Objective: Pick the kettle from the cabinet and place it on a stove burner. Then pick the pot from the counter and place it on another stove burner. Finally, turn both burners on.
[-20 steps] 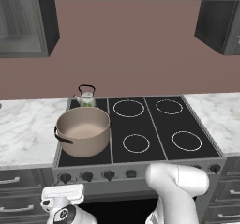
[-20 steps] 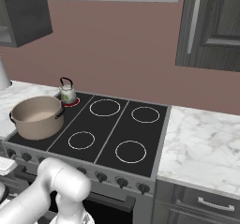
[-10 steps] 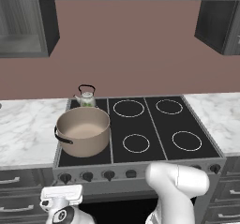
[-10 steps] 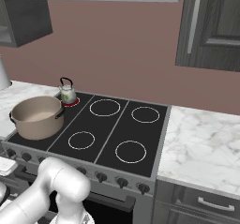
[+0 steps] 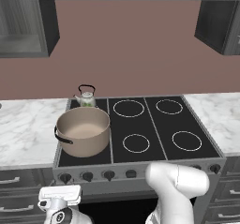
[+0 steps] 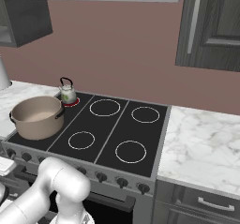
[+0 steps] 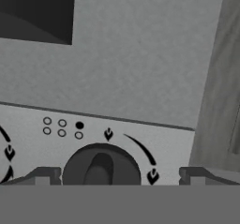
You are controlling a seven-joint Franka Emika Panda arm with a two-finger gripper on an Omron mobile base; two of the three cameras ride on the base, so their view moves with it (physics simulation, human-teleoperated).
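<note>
The small floral kettle (image 5: 86, 97) (image 6: 67, 93) stands on the back-left burner, where a red glow (image 6: 71, 103) shows at its base. In front of it, the large tan pot (image 5: 83, 130) (image 6: 37, 116) sits on the front-left burner of the black cooktop (image 5: 154, 124). My gripper (image 7: 119, 175) is low in front of the stove, open. Its fingertips (image 7: 44, 174) stand on either side of a dark knob (image 7: 101, 167) without touching it. This is the leftmost knob (image 5: 65, 176) of the front row. My hand (image 5: 59, 200) shows just below that row.
White marble counter (image 5: 23, 124) (image 6: 201, 143) flanks the stove on both sides. A dark wall cabinet (image 6: 211, 26) with a silver bar handle hangs at the right, another cabinet (image 5: 26, 26) at the left. Grey drawers (image 6: 206, 204) sit under the counter. Four burner rings (image 6: 130, 151) are bare.
</note>
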